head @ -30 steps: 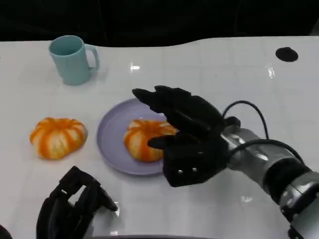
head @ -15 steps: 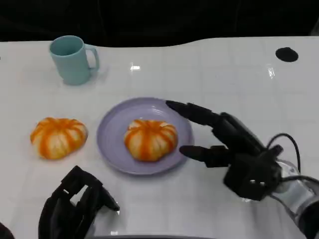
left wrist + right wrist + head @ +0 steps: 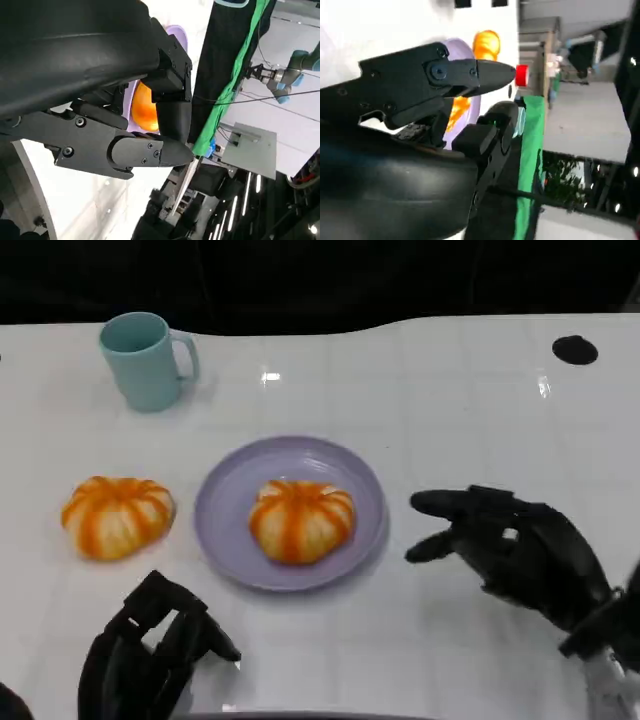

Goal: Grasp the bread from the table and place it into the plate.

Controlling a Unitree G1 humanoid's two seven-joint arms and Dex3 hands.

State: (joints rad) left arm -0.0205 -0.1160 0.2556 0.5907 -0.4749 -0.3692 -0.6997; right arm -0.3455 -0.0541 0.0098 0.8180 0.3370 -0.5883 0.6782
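- The bread (image 3: 301,520) lies in the middle of the purple plate (image 3: 225,502), which stands near the centre of the tabletop (image 3: 450,400).
- A second bread (image 3: 117,515) lies on the tabletop just left of the plate, apart from it.
- The right hand (image 3: 520,555) is beside the plate's right rim, not touching it, fingers spread and holding nothing.
- The left hand (image 3: 150,650) is at the near edge, fingers curled in, nothing in them.
- A teal mug (image 3: 145,360) stands near the far left corner.

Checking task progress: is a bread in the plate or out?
In. One bread sits inside the purple plate; another bread lies on the table beside it.
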